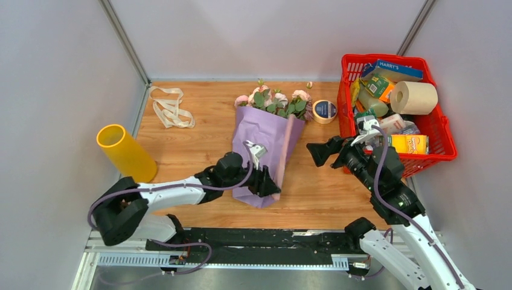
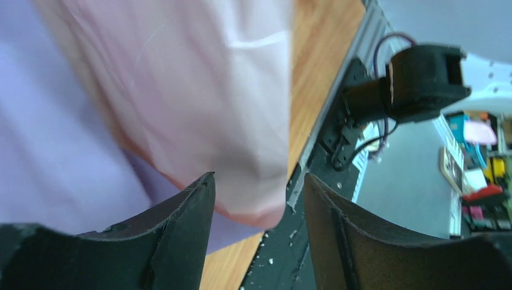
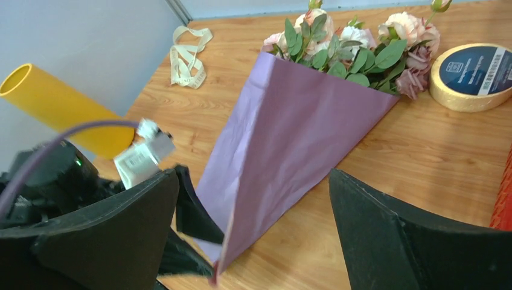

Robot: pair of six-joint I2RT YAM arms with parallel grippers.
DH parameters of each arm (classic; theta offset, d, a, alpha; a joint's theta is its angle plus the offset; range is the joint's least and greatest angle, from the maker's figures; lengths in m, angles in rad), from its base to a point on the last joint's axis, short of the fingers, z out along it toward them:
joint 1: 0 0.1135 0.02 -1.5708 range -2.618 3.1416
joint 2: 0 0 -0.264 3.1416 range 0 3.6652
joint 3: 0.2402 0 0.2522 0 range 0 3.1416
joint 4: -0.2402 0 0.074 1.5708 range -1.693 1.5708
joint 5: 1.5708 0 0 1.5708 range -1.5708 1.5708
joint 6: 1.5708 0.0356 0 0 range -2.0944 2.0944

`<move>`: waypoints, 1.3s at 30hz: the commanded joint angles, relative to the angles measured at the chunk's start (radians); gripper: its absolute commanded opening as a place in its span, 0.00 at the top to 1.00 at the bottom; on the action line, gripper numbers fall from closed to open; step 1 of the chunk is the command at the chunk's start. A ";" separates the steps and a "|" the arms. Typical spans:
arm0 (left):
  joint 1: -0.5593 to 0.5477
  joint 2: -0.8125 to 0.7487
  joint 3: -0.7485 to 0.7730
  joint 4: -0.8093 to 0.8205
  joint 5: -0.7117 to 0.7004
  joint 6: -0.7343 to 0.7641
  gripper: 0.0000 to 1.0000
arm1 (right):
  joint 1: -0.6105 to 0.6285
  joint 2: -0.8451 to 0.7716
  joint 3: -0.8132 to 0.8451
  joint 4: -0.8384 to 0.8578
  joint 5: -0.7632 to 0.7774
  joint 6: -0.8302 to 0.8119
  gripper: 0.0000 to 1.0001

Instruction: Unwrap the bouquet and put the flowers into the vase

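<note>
Nearest to the lens in the left wrist view are the two black fingers (image 2: 181,229) of the left gripper (image 2: 258,178). They stand apart, and a loose flap of the bouquet (image 2: 199,90), a cone of lilac-purple wrapping paper with a pink inside, hangs into the gap. The picture is blurred here, so I cannot say surely whether the paper touches a finger, but it is not pinched.

I judge that this gripper sits at the narrow end of the cone in order to catch the free edge and peel the wrap open.

The top view gives what this close view hides. The cone lies flat on the light wooden table (image 1: 199,151), with the flowers (image 1: 278,99), pink and peach artificial roses with green leaves, at its far end. The right gripper (image 1: 315,151) hovers just right of the cone, its jaws wide open and empty, probably ready to take the other side. A cream ribbon (image 1: 171,107) lies far left of the cone, so nothing ties the paper. The vase (image 1: 125,151), a yellow translucent plastic tube, is left of the cone, well apart.

The right wrist view also shows that the long paper edge is raised off the table.
</note>
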 commanded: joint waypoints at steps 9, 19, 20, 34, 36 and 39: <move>-0.143 0.097 0.057 0.089 -0.032 0.008 0.34 | 0.003 0.024 0.046 -0.001 -0.018 -0.043 0.03; -0.143 0.009 0.080 -0.252 -0.375 0.074 0.32 | 0.004 0.126 -0.029 0.011 -0.139 0.007 0.44; -0.143 0.016 0.085 -0.267 -0.426 0.076 0.32 | 0.003 0.137 -0.045 0.011 -0.144 0.016 0.49; -0.241 0.135 0.181 -0.394 -0.679 0.231 0.22 | 0.018 0.258 -0.352 0.188 -0.259 0.116 0.65; -0.251 0.158 0.195 -0.404 -0.691 0.229 0.23 | 0.017 0.264 -0.375 0.195 -0.253 0.113 0.65; -0.269 0.204 0.229 -0.453 -0.750 0.231 0.25 | 0.018 0.257 -0.392 0.199 -0.247 0.105 0.66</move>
